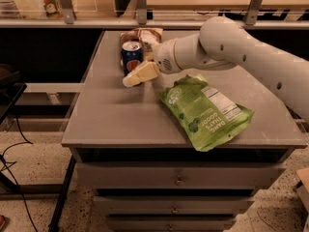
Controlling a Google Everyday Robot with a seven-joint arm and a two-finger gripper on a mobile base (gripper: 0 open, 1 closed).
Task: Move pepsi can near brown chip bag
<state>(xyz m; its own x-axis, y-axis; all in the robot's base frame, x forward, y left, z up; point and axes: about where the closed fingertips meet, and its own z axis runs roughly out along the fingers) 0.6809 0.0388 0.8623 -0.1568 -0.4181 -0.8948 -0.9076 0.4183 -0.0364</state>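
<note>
The pepsi can (131, 55) stands upright at the far left of the grey table (120, 115). The brown chip bag (141, 35) lies right behind it, touching or almost touching the can. My gripper (138, 72) comes in from the right and sits against the can's front right side, low to the table. Its cream tip covers part of the can's base. The white arm (231, 47) stretches away to the right.
A large bright green bag (205, 110) lies flat on the right half of the table, near the front edge. A railing with posts (141, 4) runs along behind the table. Drawers (178, 178) sit below the tabletop.
</note>
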